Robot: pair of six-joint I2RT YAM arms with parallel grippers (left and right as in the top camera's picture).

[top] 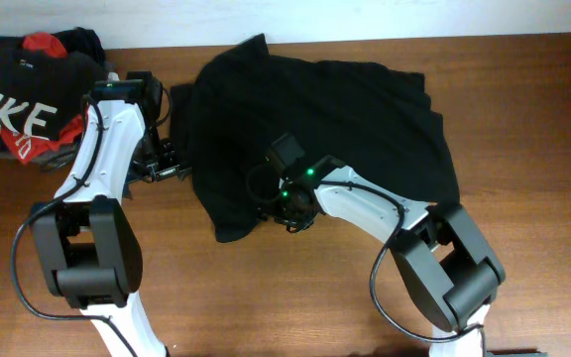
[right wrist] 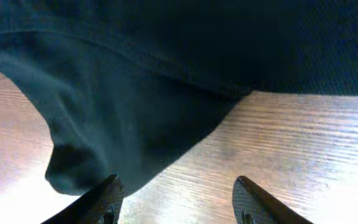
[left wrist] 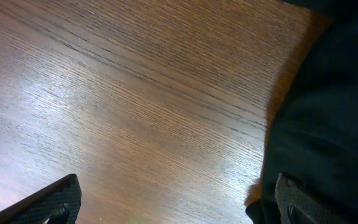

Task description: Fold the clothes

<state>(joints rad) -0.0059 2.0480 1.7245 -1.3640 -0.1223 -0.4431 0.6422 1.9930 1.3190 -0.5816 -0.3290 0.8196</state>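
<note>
Right gripper (right wrist: 179, 202) tips sit nearest: jaws part-open, nothing held. T-shirt (right wrist: 166, 93) hem droops just ahead of them, over the table (right wrist: 303, 143). Left gripper (left wrist: 179, 208) is wide open and empty, one finger at the T-shirt edge. T-shirt lies rumpled mid-table, btwn both arms. Expect thin, light, limp fabric w/ heavy sag; you should pinch at hem or sleeve edge.

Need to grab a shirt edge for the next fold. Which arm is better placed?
Probably right. The right gripper is open with the hem of the shirt just ahead of it; the left gripper is open mostly over bare table, the shirt only at its side.
</note>
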